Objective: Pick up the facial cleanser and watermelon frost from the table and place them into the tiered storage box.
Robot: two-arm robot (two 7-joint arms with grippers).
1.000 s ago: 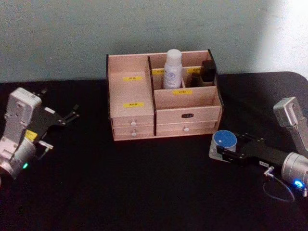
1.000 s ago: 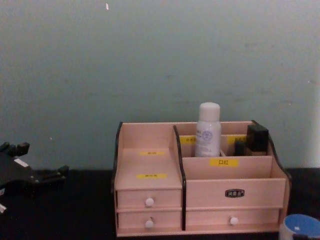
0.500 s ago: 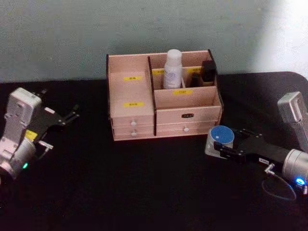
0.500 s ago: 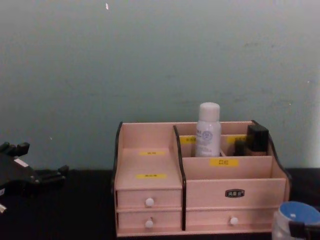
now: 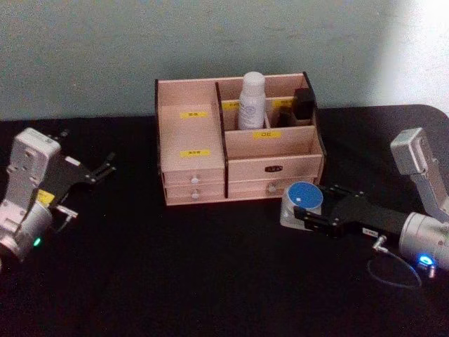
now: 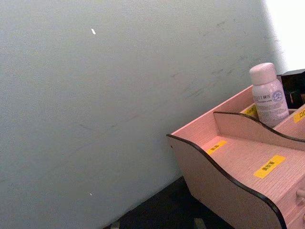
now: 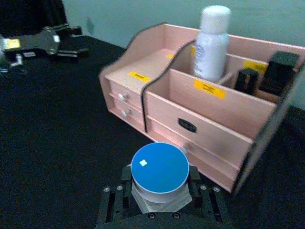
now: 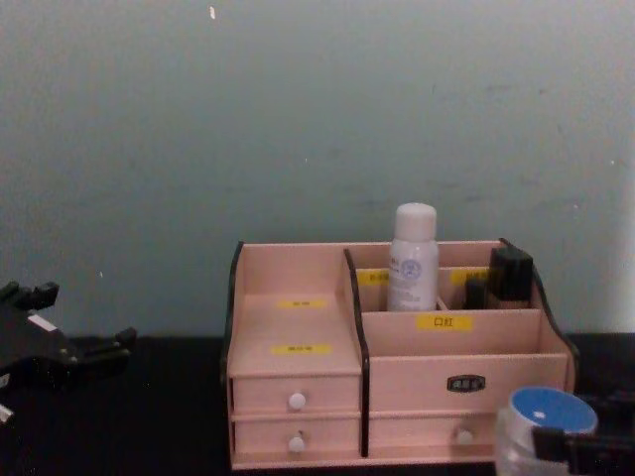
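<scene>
The right arm reaches in low from the right side with its forearm nearly level. The right gripper has its black fingers clamped on either side of a blue-lidded jar. The left arm sits parked at the left edge, and the left gripper points forward and inward, its fingers wide apart and holding nothing.

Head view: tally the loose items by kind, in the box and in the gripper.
White bottle, in the box: 1
Black containers, in the box: 2
Blue-lidded jar, held by the right gripper before the box: 1
Total: 4
Left gripper parked at left.
</scene>
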